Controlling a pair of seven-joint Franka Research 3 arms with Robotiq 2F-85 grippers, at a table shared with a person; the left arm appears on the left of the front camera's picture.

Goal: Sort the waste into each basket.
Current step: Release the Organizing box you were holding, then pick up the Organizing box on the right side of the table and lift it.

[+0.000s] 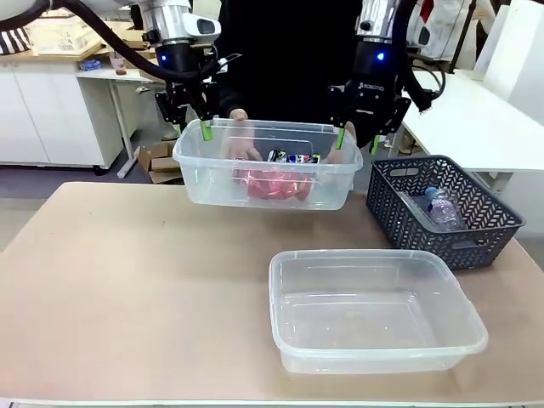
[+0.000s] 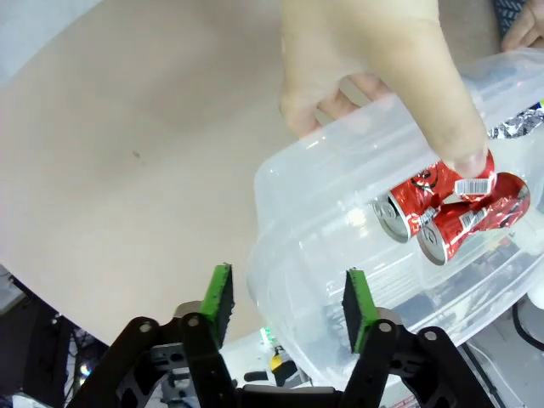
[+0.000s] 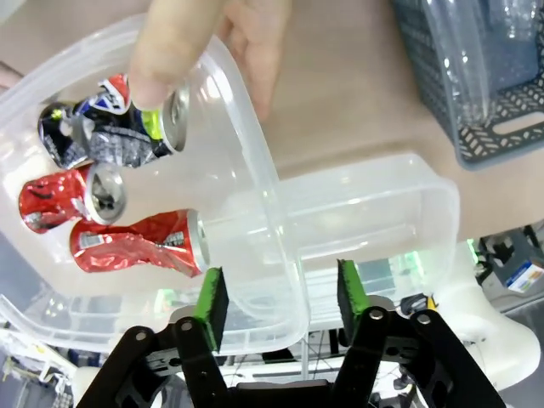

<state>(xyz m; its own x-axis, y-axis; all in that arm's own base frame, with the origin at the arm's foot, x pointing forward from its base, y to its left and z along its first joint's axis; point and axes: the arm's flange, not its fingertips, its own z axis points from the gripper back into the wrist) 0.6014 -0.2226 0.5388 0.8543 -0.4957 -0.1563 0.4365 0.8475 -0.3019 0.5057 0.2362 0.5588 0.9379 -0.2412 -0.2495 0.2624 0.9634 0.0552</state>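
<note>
The left gripper (image 1: 194,127) and right gripper (image 1: 357,142), both spread, stand at opposite ends of a clear tub (image 1: 212,183). Red cans (image 1: 274,183) lie inside it, below and between the jaws. A dark grey basket (image 1: 399,217) sits just right of the right jaws, lower down.

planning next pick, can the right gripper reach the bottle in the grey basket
Probably yes: the right gripper is open astride the tub rim, and the bottle lies uncovered in the basket.

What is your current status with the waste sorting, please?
Left tool open, straddling tub rim. Right tool open, same rim. Person's hands grip the tub with cans.
</note>
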